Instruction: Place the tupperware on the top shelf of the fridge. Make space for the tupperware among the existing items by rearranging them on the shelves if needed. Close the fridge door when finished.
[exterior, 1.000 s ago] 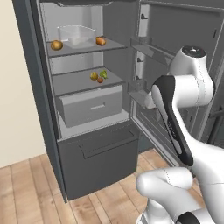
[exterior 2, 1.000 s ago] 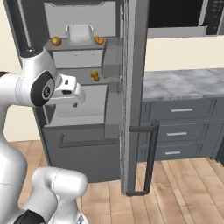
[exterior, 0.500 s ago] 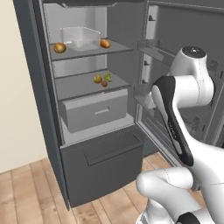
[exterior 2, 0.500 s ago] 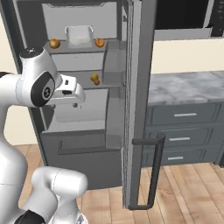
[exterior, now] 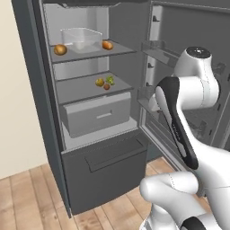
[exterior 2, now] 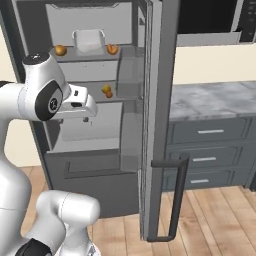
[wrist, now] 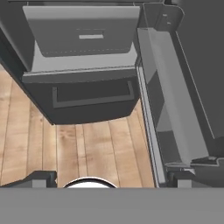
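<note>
The tupperware point(exterior: 81, 39) point(exterior 2: 89, 41) sits at the middle back of the top shelf point(exterior: 92, 52) of the open fridge point(exterior: 31, 90). An orange-brown item lies on either side of it, one at the left point(exterior: 60, 49) and one at the right point(exterior: 107, 45). On the lower shelf point(exterior: 78, 92) lie small yellow point(exterior: 99, 82), green point(exterior: 110, 79) and red point(exterior: 106, 86) items. The fridge door point(exterior 2: 160, 100) stands wide open, its bar handle point(exterior 2: 172, 200) low. My gripper point(wrist: 113, 180) point(exterior 2: 86, 116) is open and holds nothing. It hangs in front of the fridge cavity, pointing down beside the door rack point(wrist: 175, 113).
A grey fridge drawer point(exterior: 96, 117) sits under the lower shelf, above the dark bottom drawer front point(exterior: 108, 170). Right of the door runs a marble counter point(exterior 2: 215, 97) over grey cabinet drawers point(exterior 2: 210, 150), with a microwave point(exterior 2: 215, 15) above. Wooden floor point(wrist: 100, 148) lies below the gripper.
The whole picture has shifted a little and the fridge looks nearer, so the camera moved. The arm keeps its pose, and the tupperware and the items stay in place.
</note>
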